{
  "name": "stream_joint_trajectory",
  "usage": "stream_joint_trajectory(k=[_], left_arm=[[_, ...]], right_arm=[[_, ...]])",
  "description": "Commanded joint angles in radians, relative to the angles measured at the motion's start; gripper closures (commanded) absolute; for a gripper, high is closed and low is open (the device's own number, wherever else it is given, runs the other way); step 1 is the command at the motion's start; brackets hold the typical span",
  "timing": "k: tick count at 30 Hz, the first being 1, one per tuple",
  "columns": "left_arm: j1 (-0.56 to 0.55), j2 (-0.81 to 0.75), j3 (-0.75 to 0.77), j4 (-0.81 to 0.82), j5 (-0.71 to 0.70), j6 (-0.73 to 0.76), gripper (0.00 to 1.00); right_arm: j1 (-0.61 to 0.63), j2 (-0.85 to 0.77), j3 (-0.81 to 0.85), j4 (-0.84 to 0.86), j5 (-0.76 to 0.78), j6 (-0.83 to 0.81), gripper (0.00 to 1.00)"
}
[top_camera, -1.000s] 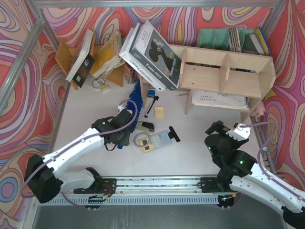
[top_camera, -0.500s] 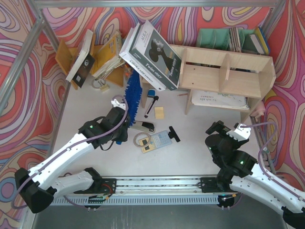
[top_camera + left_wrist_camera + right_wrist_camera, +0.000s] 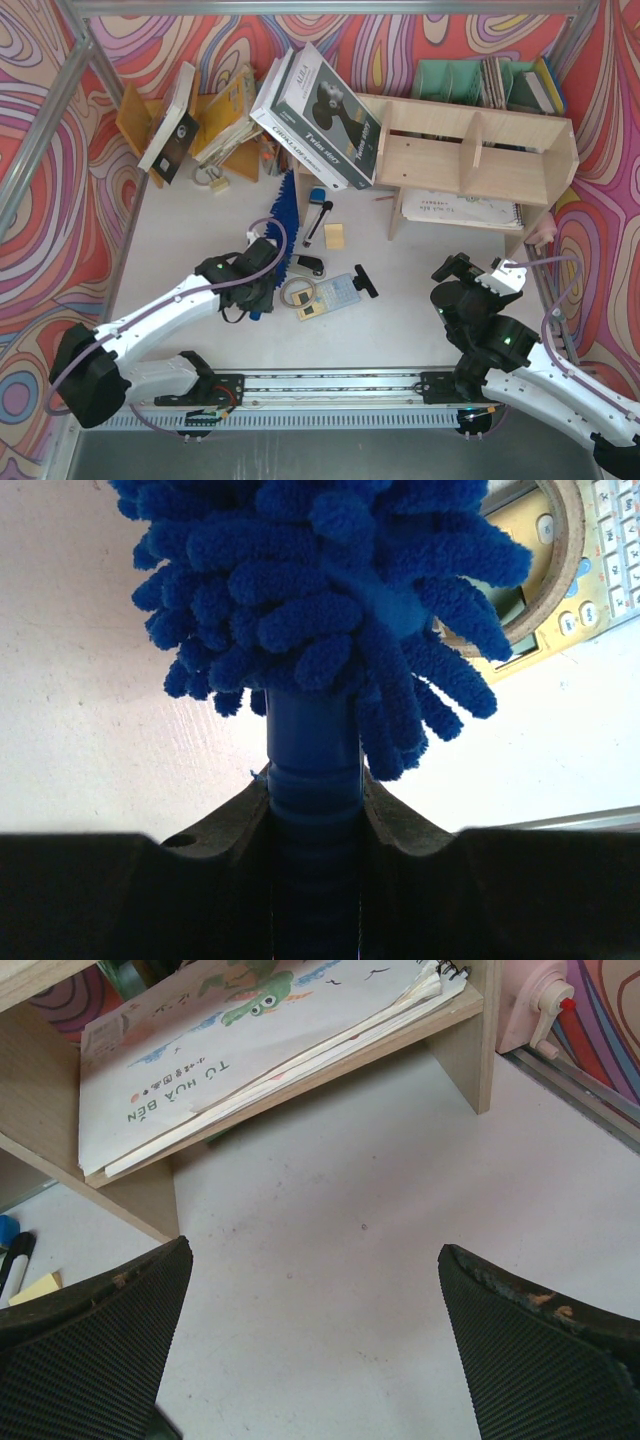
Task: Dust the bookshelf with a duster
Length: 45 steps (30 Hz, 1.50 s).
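Note:
The duster (image 3: 283,212) is a bright-blue fluffy wand; it points from my left gripper (image 3: 256,278) up toward the leaning books. In the left wrist view its fluffy head (image 3: 320,590) fills the top. My left gripper (image 3: 313,790) is shut on the ribbed blue handle (image 3: 312,740) just below the head. The bookshelf (image 3: 470,160) is pale plywood and stands at the back right, its left end close to the duster's head. My right gripper (image 3: 455,274) hovers open over the bare table in front of the bookshelf's lower tier (image 3: 130,1185), with nothing between its fingers.
A big white-and-black box (image 3: 320,105) leans on the bookshelf's left end. An orange rack (image 3: 200,115) with books stands at the back left and a green organizer (image 3: 470,80) behind the bookshelf. A calculator (image 3: 335,293), tape roll (image 3: 296,291), marker (image 3: 318,215) and sticky note (image 3: 334,236) lie mid-table.
Half a second ago my left arm had swung left and raised the duster toward the books; it has now come back to near where it was. The right arm has not moved.

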Motion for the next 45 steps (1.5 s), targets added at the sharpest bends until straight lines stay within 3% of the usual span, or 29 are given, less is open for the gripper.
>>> stream_joint_trajectory(k=[1,11,18,25,35,45], left_arm=[[-0.003,0.039,0.018,0.047,-0.01,-0.01,1.0],[-0.003,-0.086,0.143,-0.042,-0.118,0.019,1.0],[-0.003,-0.111,0.15,-0.046,-0.03,0.009,1.0],[-0.003,-0.044,0.058,-0.018,0.023,0.011,1.0],[-0.003,-0.055,0.062,-0.037,-0.074,-0.009,1.0],[-0.003,-0.193,0.218,-0.115,-0.197,0.052,1.0]], right_arm=[[0.0,0.0,0.005,0.005,0.025,0.004,0.01],[0.0,-0.004,0.003,0.006,0.025,0.004,0.01],[0.0,-0.001,0.003,0.011,0.025,0.0,0.01],[0.0,0.002,0.004,0.013,0.026,0.0,0.02],[0.0,0.006,0.004,0.013,0.025,-0.002,0.01],[0.0,-0.003,0.004,0.011,0.023,0.0,0.01]])
